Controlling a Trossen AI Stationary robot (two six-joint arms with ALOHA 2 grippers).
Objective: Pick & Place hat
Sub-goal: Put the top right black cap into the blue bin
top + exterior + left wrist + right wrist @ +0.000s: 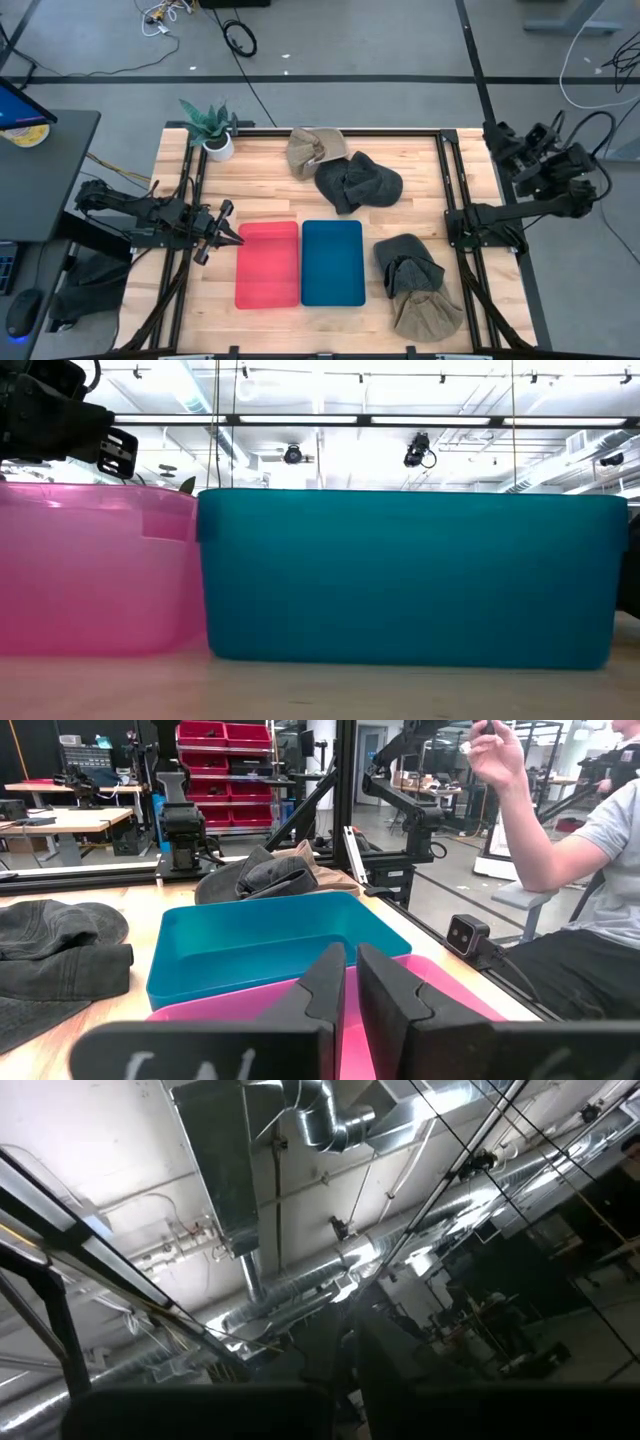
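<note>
Down at tabletop level the low view is nearly all bin walls, the pink bin (95, 570) and teal bin (410, 575) side by side and touching, so only a bit of a dark hat shows there at the right edge and only a bit of the left arm pokes in at the upper corner. From above you can count four hats: a tan hat (314, 150) and a dark hat (357, 183) overlapping at the back of the tabletop (260, 170), then another dark hat (407, 264) lying partly over a second tan hat (428, 313) near the front right, just beside the teal bin (332, 262). Both bins look empty and sit in the middle, pink bin (267, 264) on the left. A small potted plant (211, 128) stands at the back left corner. The left gripper (233, 239) hangs right at the pink bin's left edge, fingers (325, 985) nearly together with just a thin gap, holding nothing. The right gripper (500, 140) is folded up off the tabletop's right side, and its wrist camera only sees ceiling ducts, fingers murky there, but they're nearly shut. A person (560, 850) sitting beyond the tabletop is cut off at the frame edge in the left wrist view, one hand raised.
</note>
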